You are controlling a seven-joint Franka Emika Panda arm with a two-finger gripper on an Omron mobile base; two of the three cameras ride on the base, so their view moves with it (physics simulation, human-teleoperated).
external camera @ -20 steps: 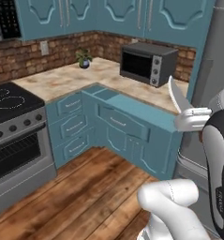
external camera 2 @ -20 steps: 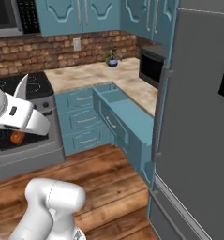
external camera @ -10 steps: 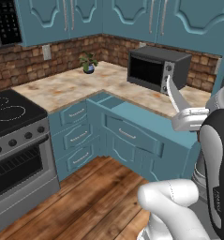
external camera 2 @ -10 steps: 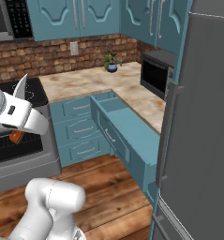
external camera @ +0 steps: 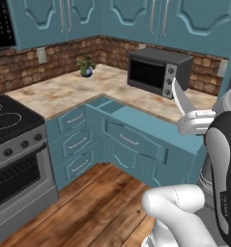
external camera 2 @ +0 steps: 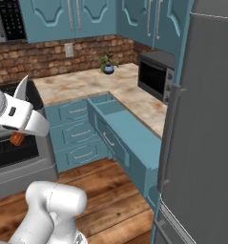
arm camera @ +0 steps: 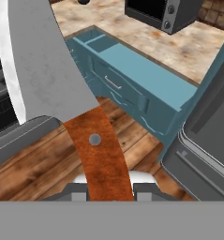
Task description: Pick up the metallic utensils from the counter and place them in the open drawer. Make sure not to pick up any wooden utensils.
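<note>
My gripper is shut on a metallic knife, a broad curved silver blade with a reddish-brown handle clamped between the fingers. In the left base view the knife points up from the gripper, in front of the microwave. From the right base view the knife sticks up from the gripper at the far left. The open drawer juts out below the beige marbled counter, ahead of the gripper. Its inside looks plain teal.
A black microwave stands on the counter, and a small potted plant by the brick wall. A stove is at the left, a grey fridge at the right. Wooden floor lies below.
The whole scene has shifted in both base views: the camera has moved closer, so drawer, counter and microwave look nearer. The knife stays in my shut gripper.
</note>
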